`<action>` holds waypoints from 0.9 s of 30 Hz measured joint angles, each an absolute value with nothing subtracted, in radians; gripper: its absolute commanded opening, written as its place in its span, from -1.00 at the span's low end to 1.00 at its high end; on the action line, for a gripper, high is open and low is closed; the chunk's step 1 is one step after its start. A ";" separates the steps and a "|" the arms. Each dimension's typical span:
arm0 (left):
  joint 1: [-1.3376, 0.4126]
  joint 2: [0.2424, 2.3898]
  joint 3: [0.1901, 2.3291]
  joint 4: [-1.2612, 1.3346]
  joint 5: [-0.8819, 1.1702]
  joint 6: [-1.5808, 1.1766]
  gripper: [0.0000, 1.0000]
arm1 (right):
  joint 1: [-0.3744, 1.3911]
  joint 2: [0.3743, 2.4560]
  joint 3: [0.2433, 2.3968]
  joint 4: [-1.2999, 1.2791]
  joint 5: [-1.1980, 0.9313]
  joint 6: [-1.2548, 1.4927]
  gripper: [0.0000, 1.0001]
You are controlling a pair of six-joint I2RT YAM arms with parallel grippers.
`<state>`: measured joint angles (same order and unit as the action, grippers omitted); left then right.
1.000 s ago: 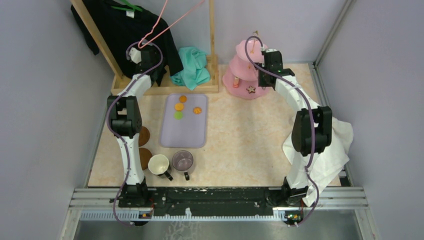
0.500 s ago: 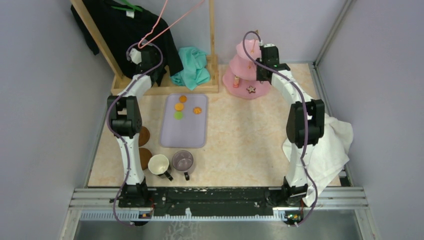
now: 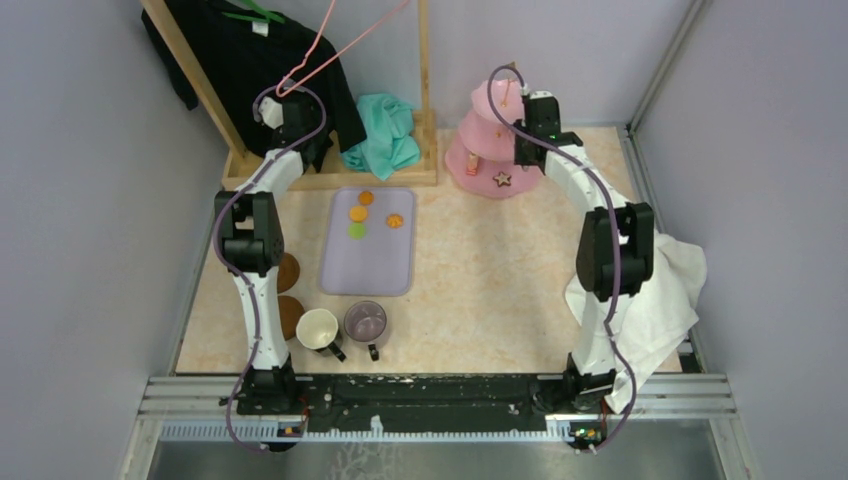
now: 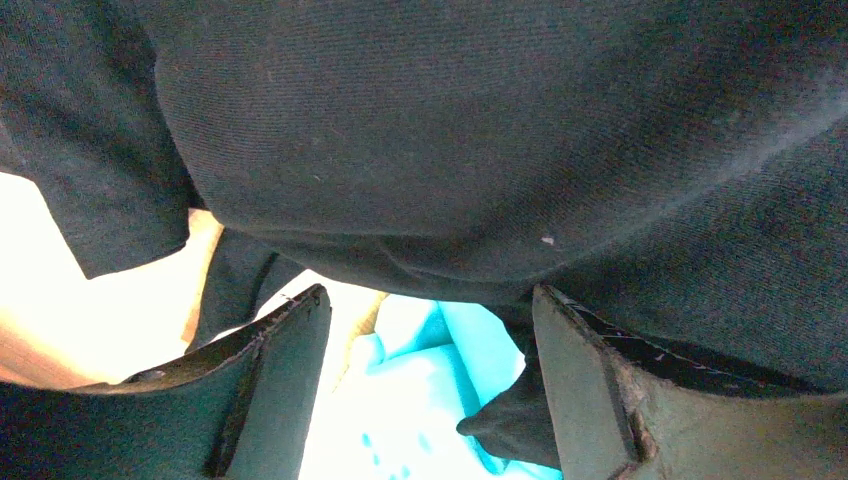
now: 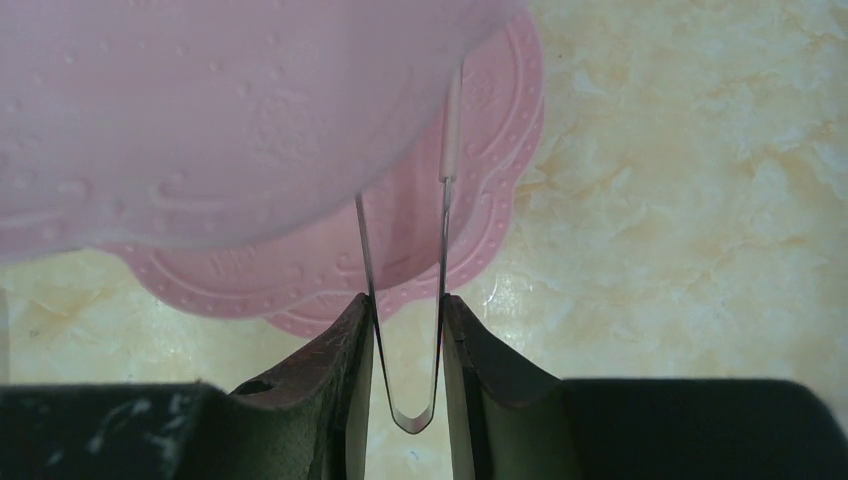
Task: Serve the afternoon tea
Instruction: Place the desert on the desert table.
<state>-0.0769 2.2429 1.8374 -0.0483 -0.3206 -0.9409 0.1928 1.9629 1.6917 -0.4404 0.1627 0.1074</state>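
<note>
Overhead: four colourful round sweets (image 3: 358, 213), two mugs (image 3: 318, 327) at their 6 o'clock; right gripper (image 5: 405, 305) clasps thin metal tweezers (image 5: 444, 240), left gripper (image 4: 430, 300) spread.

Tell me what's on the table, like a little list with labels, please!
Left end effector: open, up by the black garment
Right end effector: shut on metal tweezers, at the pink stand
Star cookie: on the stand's bottom tier
Tray: three orange sweets, one green sweet
Mugs: cream mug beside purple mug
Coasters: two, left of the tray
</note>
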 measured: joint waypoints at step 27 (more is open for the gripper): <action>-0.080 2.243 1.837 -0.045 -0.305 -0.941 0.59 | 0.193 1.930 1.637 -0.434 0.155 0.134 -0.31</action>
<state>-0.0799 2.2429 1.8374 -0.0452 -0.3050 -0.9413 0.1928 1.9297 1.6375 -0.4339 0.1547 0.1337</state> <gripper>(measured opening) 0.794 0.338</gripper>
